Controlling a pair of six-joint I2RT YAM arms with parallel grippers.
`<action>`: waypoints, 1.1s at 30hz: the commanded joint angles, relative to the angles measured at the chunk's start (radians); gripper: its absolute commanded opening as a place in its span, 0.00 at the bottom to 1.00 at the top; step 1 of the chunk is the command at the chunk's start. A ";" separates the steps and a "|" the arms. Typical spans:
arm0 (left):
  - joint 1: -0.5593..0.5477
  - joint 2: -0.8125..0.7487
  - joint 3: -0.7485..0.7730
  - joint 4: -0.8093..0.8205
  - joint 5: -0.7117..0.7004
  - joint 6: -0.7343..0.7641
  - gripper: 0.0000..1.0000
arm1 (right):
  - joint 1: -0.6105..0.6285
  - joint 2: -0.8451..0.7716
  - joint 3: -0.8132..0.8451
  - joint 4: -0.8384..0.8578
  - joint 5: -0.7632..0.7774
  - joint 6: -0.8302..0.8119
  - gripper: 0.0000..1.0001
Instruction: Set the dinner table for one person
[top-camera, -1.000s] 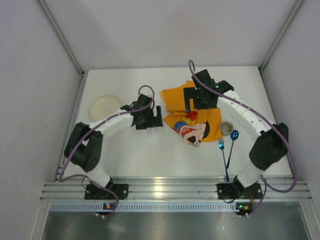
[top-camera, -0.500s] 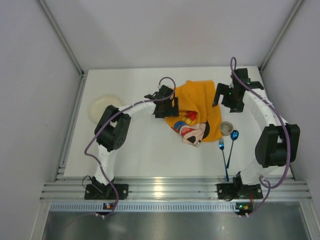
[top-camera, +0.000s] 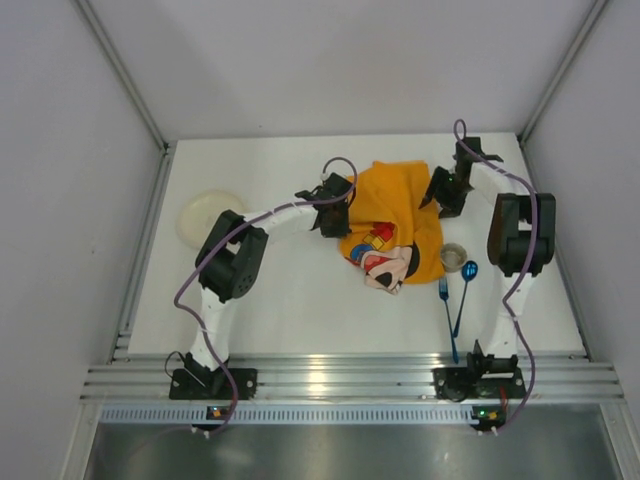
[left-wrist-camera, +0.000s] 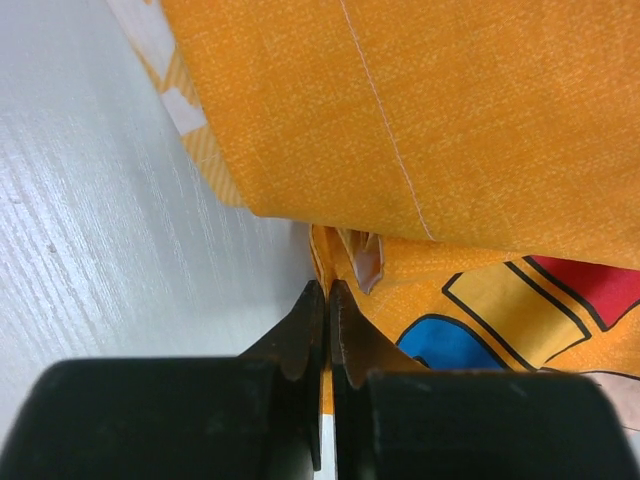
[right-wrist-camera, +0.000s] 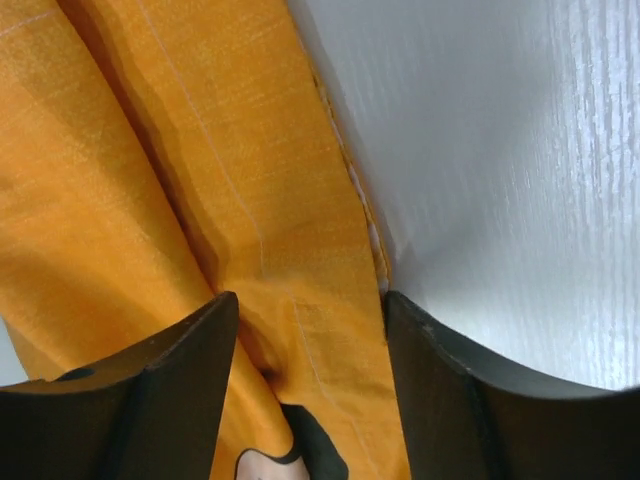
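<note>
Rumpled orange cloth placemat (top-camera: 398, 205) printed with Mickey Mouse, its upper part folded over itself, cream round plate (top-camera: 207, 213) well apart to the left, small round cup (top-camera: 453, 255) touching the placemat's right edge, shiny blue spoon (top-camera: 465, 290) and blue fork (top-camera: 446, 315) close together beside it.

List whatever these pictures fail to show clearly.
- Left wrist view: the left end effector is shut at the placemat edge; how much cloth it pinches is hidden between the fingers.
- Right wrist view: the right end effector straddles a fold; any contact with the cloth is hard to make out.
- Top view: the inside of the small cup is too small to read; the placemat's print is partly hidden by its own fold.
</note>
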 joint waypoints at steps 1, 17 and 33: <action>-0.002 -0.041 -0.020 -0.039 -0.025 -0.001 0.00 | -0.002 -0.011 -0.051 0.037 -0.037 0.029 0.59; 0.167 -0.424 -0.404 -0.103 -0.132 -0.096 0.00 | -0.002 0.013 -0.054 0.044 0.004 0.003 0.00; 0.281 -0.975 -0.829 -0.373 -0.307 -0.245 0.48 | -0.025 -0.005 -0.035 -0.024 0.035 -0.053 0.00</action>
